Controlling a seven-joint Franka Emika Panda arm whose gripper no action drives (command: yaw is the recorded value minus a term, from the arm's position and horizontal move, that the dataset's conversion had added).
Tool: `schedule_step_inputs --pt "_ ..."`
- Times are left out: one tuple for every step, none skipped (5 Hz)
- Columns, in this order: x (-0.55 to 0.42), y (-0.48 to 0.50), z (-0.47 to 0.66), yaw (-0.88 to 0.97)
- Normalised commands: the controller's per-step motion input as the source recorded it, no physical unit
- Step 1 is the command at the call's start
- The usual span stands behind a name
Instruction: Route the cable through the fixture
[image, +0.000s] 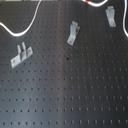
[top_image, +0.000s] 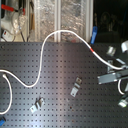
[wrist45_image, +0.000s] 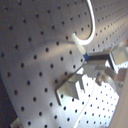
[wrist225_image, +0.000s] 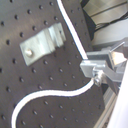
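Hand (wrist225_image: 100, 70) | fingers nearly closed | pinching cable (wrist225_image: 75, 40) | above board

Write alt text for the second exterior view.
A white cable loops across a black perforated board toward the gripper at the second exterior view's right edge. Two metal clips stand on the board below the cable.

Black perforated board (image: 75, 95) carries three metal clips and white cable (top_image: 35, 80).
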Motion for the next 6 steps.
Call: schedule_step_inputs --pt "-0.646 -0.095 0.44 0.45" --pt "-0.475 -0.111 0.35 0.48" --pt "0.0 0.0 0.0 0.01" --pt "0.234 0.027 0.1 0.08" --pt "0.125 0.014 0.05 0.0" --pt "0.123 0.079 0.13 0.0"
